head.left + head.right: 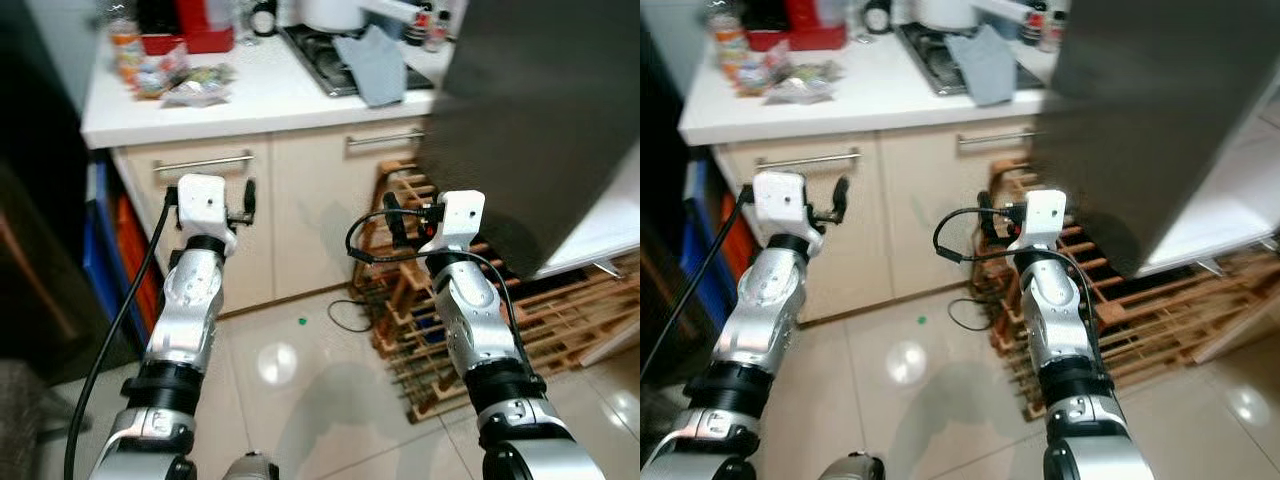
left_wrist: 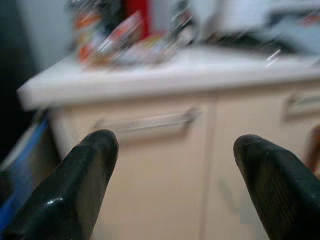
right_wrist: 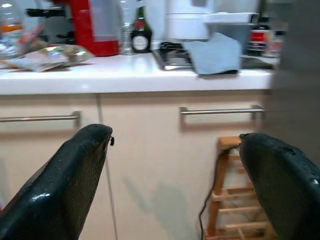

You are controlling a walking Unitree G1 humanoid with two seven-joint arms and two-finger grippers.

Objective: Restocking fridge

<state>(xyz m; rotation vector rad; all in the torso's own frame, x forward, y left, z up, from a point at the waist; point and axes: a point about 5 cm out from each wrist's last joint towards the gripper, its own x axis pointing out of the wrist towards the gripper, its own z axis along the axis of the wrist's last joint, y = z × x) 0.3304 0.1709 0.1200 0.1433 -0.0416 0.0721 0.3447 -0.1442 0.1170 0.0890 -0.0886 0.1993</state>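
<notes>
Both arms are raised before a kitchen counter, the left hand and right hand each with fingers spread apart and holding nothing. Snack packets lie at the counter's far left, beside a red appliance; these look the likeliest stock for the fridge, and a grey panel stands on the right. A clean pick probably calls for stepping nearer first. Room is tight on the right: a wooden rack crowds the floor under the panel's edge.
</notes>
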